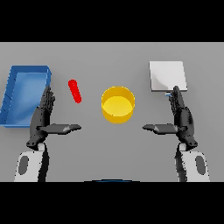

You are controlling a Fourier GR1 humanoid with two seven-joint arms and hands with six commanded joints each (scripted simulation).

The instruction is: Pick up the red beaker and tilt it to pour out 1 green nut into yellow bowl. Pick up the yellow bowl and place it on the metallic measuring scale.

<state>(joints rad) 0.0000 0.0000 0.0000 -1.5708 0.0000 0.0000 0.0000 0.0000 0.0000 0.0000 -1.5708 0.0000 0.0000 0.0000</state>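
The red beaker (75,91) stands on the grey table left of centre, seen from above as a slim red shape. The yellow bowl (117,104) sits at the middle of the table, with no nut visible inside it. The metallic measuring scale (168,76) is a pale square plate at the back right. My left hand (43,117) hovers open at the lower left, below and left of the beaker, thumb pointing inward. My right hand (181,117) is open at the lower right, just below the scale, touching nothing.
A blue tray (25,93) lies at the far left, right beside my left hand's fingers.
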